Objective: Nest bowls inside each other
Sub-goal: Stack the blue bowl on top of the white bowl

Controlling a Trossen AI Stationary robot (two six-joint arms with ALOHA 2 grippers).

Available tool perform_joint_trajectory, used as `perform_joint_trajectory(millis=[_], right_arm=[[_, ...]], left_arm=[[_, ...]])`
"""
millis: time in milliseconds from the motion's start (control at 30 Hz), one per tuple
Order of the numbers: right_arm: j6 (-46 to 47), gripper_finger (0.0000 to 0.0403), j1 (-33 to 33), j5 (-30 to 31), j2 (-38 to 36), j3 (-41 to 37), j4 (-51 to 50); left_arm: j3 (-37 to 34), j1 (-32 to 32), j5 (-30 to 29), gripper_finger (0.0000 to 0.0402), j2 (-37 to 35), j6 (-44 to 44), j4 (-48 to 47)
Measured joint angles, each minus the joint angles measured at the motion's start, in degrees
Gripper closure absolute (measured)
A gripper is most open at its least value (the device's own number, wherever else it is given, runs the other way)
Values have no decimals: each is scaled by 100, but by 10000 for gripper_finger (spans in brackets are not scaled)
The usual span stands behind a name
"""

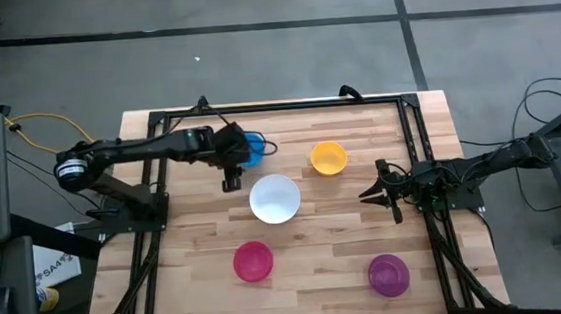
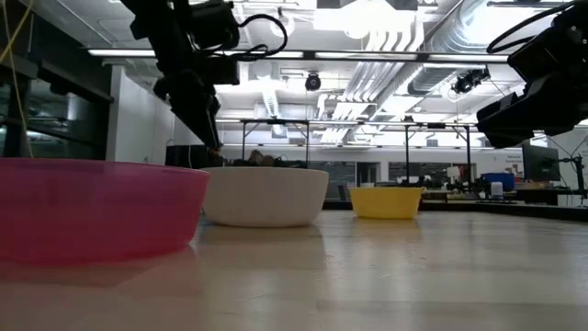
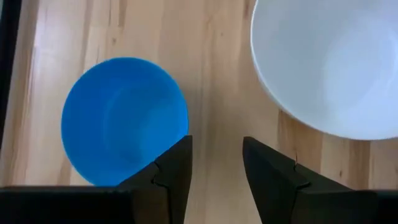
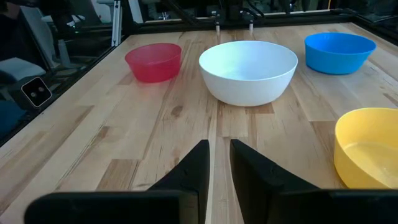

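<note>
Two empty grippers: the left gripper (image 3: 216, 180) hangs fingers apart beside the blue bowl (image 3: 124, 120), half hidden under its arm from above, near the white bowl (image 3: 329, 62); right gripper (image 4: 217, 165) waits, parted narrowly.

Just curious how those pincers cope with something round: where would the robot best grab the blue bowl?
Probably the rim. The blue bowl stands upright, mouth open, so the left gripper, open just above it, could come straight down with one finger inside and one outside the thin wall, on the side nearest the white bowl.
</note>
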Motion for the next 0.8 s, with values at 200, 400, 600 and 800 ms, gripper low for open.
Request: perform_joint_trajectory(millis=[200,400,600,800], right_arm=[[0,346,0,0,-2,0,0],[0,346,0,0,0,0,0],[0,346,2,11,-2,0,0],[0,346,0,14,2,0,0]], left_arm=[[1,369,309,261,374,227,-276],[585,495,347,261,1171,718,-720],[1190,511,393,261,1659,1007,-1011],[1278,599,375,261,1809,1027,-1041]])
